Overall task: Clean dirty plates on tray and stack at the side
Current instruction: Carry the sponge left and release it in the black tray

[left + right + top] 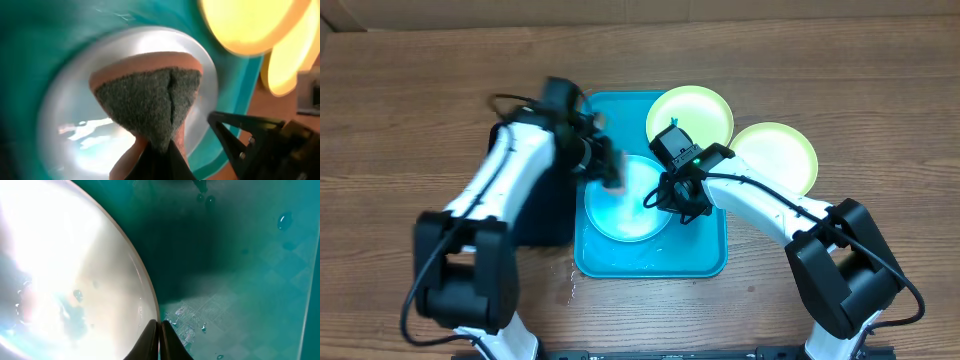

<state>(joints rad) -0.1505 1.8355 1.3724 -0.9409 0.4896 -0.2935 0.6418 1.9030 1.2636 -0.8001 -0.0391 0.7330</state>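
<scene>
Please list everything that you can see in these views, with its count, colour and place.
bright turquoise rectangular plastic tray: one, turquoise, centre of the table
light blue round plastic plate: one, pale blue, lying in the tray
yellow-green round plastic plates: two, one over the tray's far right corner, one on the table to its right
orange sponge with a dark scouring face: one, over the blue plate
water droplets: several, clear, on the tray floor
black rectangular tray: one, left of the turquoise tray, under the left arm
brown wooden table: one, beneath everything
left arm: white and black, jaws shut on the sponge
right arm: white and black, jaws pinching the blue plate's rim
</scene>
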